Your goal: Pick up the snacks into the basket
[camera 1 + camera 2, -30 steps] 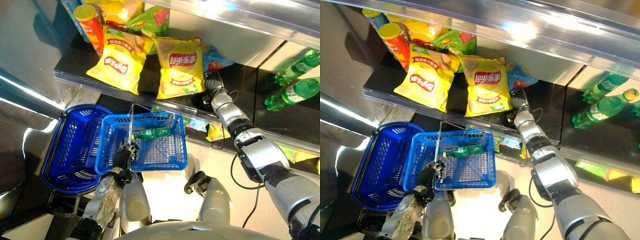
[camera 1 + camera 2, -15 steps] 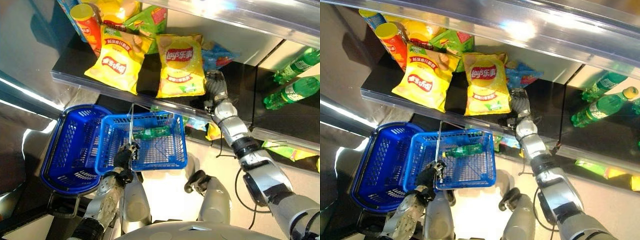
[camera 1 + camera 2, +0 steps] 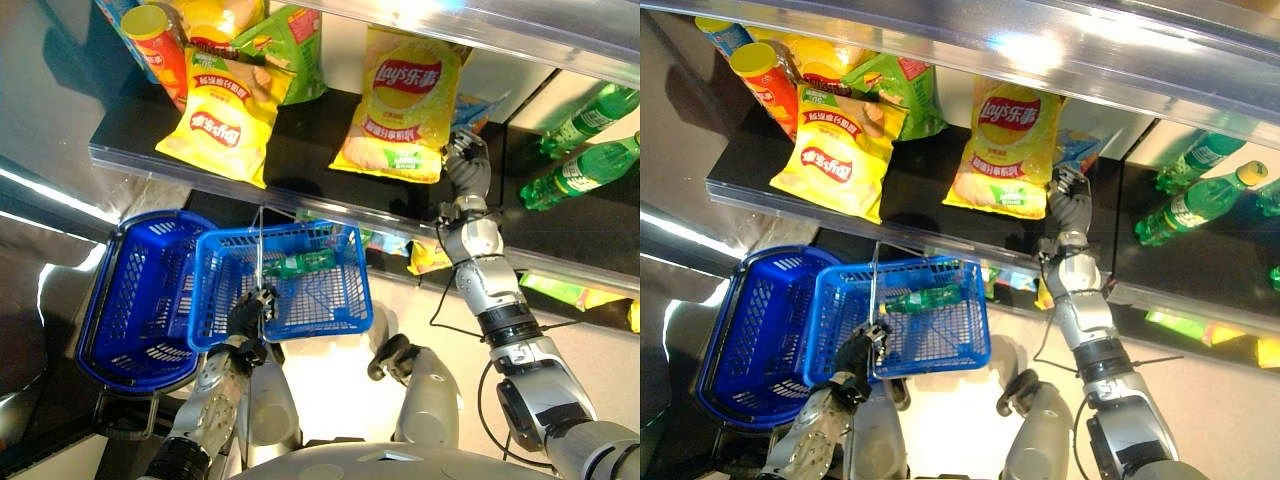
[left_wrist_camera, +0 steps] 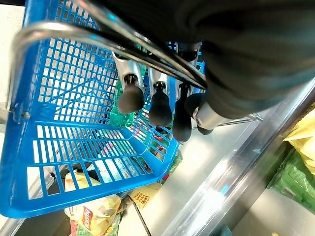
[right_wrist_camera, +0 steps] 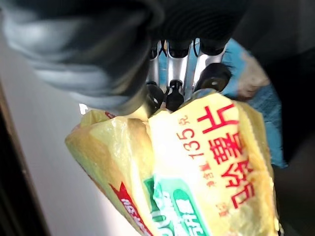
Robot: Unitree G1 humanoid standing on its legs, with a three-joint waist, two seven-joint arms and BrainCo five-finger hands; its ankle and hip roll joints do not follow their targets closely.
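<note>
Two blue baskets sit below the dark shelf (image 3: 300, 160): the larger basket (image 3: 130, 300) on the left, and the smaller basket (image 3: 285, 285), holding a green bottle (image 3: 290, 265), overlapping it. A yellow chip bag (image 3: 400, 105) hangs tilted just above the shelf, pinched at its lower corner by the right hand (image 3: 468, 165). The left hand (image 3: 250, 312) is curled round the smaller basket's metal handle (image 4: 64, 37).

Yellow chip bag (image 3: 404, 106) with red logo; blue mesh basket (image 3: 283, 291); green bottles (image 3: 577, 172)
</note>
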